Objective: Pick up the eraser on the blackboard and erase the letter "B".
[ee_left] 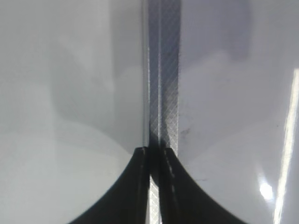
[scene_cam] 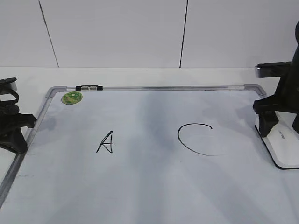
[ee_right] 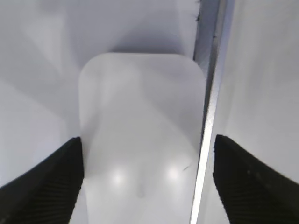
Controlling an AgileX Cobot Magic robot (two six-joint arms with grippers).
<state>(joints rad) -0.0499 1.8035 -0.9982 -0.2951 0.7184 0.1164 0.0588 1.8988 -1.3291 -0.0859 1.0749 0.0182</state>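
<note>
Lying flat at the right edge of the blackboard (scene_cam: 154, 186), the eraser (scene_cam: 282, 147) is seen as a white rounded block with a dark lower rim, pressed close against the grey frame. It is judged to be light and rigid, with a smooth glossy top that may be slippery, so a hold across its two long sides, low on the darker rim, is thought safest. The right gripper (ee_right: 147, 182) is poised above it with its fingers spread wide, one on each side of the block, and nothing is yet pinched; the frame rail beside the block may obstruct the finger on that side. The left gripper (ee_left: 155, 154) is held over the board's left frame with its fingers pressed together on nothing. Between the "A" (scene_cam: 106, 142) and the "C" (scene_cam: 196, 139) no letter "B" can be made out
</note>
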